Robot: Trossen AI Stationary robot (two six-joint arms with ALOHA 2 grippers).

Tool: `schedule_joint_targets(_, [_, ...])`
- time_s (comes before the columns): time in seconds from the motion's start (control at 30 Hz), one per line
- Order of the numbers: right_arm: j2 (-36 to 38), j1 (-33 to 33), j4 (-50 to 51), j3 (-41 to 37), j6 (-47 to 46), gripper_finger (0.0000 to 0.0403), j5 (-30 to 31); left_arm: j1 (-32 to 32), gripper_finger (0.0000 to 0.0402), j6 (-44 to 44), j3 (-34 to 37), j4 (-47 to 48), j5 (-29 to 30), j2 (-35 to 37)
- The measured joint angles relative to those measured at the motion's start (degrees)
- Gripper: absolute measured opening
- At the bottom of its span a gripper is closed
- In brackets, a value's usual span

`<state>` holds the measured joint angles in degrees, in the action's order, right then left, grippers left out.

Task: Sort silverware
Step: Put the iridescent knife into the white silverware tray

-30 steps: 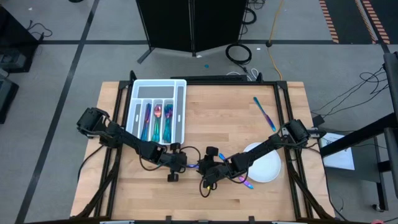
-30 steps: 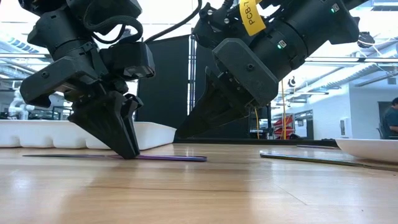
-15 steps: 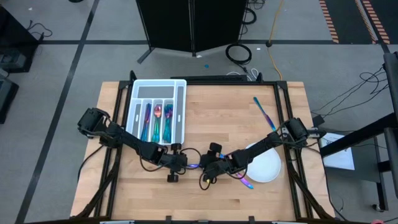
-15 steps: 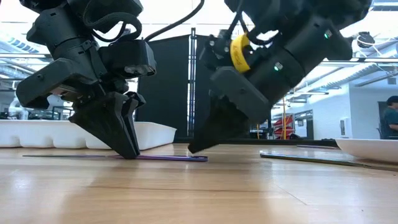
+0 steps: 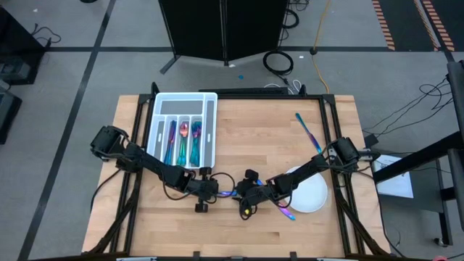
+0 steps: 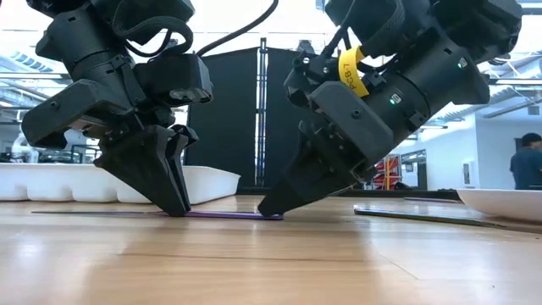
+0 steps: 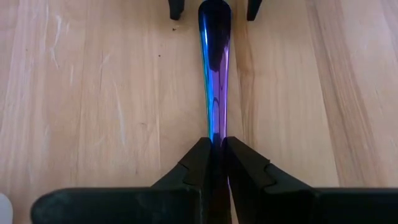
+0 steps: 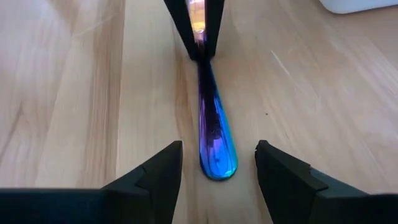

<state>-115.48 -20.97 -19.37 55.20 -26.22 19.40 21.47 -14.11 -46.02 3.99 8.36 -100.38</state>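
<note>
A slim iridescent blue-purple piece of silverware lies flat on the wooden table near its middle front. My left gripper is shut on it partway along. My right gripper is open and faces the left one. Its two fingers stand on either side of the piece's rounded end without touching it. In the low view both grippers reach down to the table top, with the piece between them. The white divided tray at the far left holds several pieces. My left gripper pinches the piece's narrow shaft between its two fingers, across its width. The fingers come slanting down from the table's left side. The piece lies flat on the table, its rounded end pointing away toward the right gripper.
A round white plate sits at the front right, with one piece of silverware beside it. Another piece lies at the far right. Bare wood lies in front of both grippers.
My right gripper has come down and slightly away from the left gripper, rolling as it went, until its open fingers stand around the piece's rounded end at the table top. The piece has stayed flat where it was.
</note>
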Motion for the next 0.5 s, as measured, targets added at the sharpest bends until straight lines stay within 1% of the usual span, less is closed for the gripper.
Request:
schedule_joint_targets(0.1, [0.0, 0.0, -0.1, 0.0, 0.0, 0.0187, 0.1, 0.0, 0.0047, 0.0, -0.3, 0.4, 0.0, 0.0])
schedule_joint_targets(0.3, [0.0, 0.0, -0.3, 0.0, 0.0, 0.0187, 0.1, 0.3, 0.0046, 1.0, -3.1, 5.0, 0.2, -0.2])
schedule_joint_targets(0.5, [0.0, 0.0, -0.6, 0.0, 0.0, 0.0187, 0.3, 1.3, 0.0046, 1.5, -4.0, 6.6, 3.2, -0.3])
